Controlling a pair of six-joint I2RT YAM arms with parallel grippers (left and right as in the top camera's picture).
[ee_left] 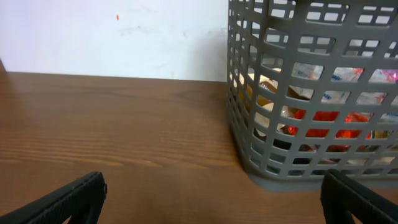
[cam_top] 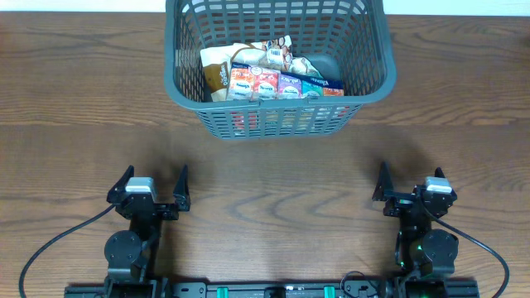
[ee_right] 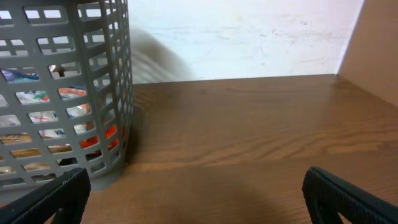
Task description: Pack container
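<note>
The dark grey lattice container (cam_top: pixel 364 93) stands at the far middle of the wooden table. It holds several packets (cam_top: pixel 277 83): a row of colourful ones in front and a brown and white bag at the left. My left gripper (cam_top: pixel 155 184) is open and empty near the front left, well short of the container. My right gripper (cam_top: pixel 410 180) is open and empty near the front right. The container shows at the right of the left wrist view (ee_left: pixel 249 93) and at the left of the right wrist view (ee_right: pixel 118 81), with packets visible through the slots.
A pale wall (ee_left: pixel 112 37) runs behind the table. A brown panel (ee_right: pixel 379 43) stands at the far right of the right wrist view. Bare wood (cam_top: pixel 273 178) lies between the grippers and the container.
</note>
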